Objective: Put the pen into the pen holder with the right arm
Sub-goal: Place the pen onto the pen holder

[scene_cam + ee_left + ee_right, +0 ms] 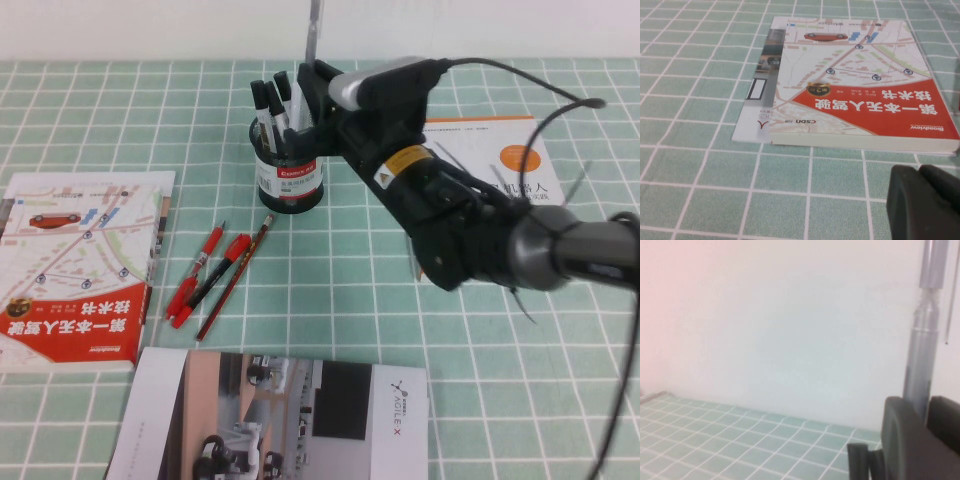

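Your right tool [312,85] grips the grey pen [315,35] upright above the pen holder [288,165], so only lowering and release remain; the left tool [920,200], clenched, waits beside the book [860,90].

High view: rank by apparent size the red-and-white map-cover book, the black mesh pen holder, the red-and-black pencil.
1. Red-and-white map-cover book, clearly largest.
2. Black mesh pen holder.
3. Red-and-black pencil: longer than the holder is tall but far thinner, so this order is unsure.

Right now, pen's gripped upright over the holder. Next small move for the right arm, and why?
Probably lower straight down, then release. The right gripper is shut on the pen, upright above the pen holder. The markers crowd the cup's left. The left gripper is parked by the book.
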Robot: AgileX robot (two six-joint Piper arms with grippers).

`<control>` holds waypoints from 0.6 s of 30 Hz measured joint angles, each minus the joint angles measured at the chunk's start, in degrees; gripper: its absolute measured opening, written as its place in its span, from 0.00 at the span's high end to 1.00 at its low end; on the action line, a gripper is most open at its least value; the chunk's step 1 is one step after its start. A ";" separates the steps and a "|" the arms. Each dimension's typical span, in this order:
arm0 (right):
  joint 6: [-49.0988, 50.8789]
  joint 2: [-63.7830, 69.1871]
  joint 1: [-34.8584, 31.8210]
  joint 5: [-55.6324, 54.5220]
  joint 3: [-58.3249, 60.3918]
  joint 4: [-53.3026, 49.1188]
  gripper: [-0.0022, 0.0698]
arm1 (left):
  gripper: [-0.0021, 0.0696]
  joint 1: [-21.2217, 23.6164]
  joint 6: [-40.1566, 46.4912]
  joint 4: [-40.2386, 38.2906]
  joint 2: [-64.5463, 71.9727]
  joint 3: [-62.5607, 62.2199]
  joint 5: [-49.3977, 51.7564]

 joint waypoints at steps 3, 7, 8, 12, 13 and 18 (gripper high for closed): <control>-0.14 3.11 -0.36 0.99 -4.58 0.34 0.91 | 0.98 0.00 0.00 0.00 0.00 0.00 0.00; -0.18 6.19 -0.42 3.90 -9.63 0.46 0.91 | 0.98 0.00 0.00 0.00 0.00 0.00 0.00; -0.18 6.90 -0.42 4.40 -10.47 0.46 0.91 | 0.98 0.00 0.00 0.00 0.00 0.00 0.00; -0.18 8.93 -0.42 6.75 -12.62 0.24 0.91 | 0.98 0.00 0.00 0.00 0.00 0.00 0.00; -0.18 9.36 -0.42 7.03 -12.75 0.11 0.91 | 0.98 0.00 0.00 0.00 0.00 0.00 0.00; -0.18 9.93 -0.42 7.87 -12.98 -0.64 0.91 | 0.98 0.00 0.00 0.00 0.00 0.00 0.00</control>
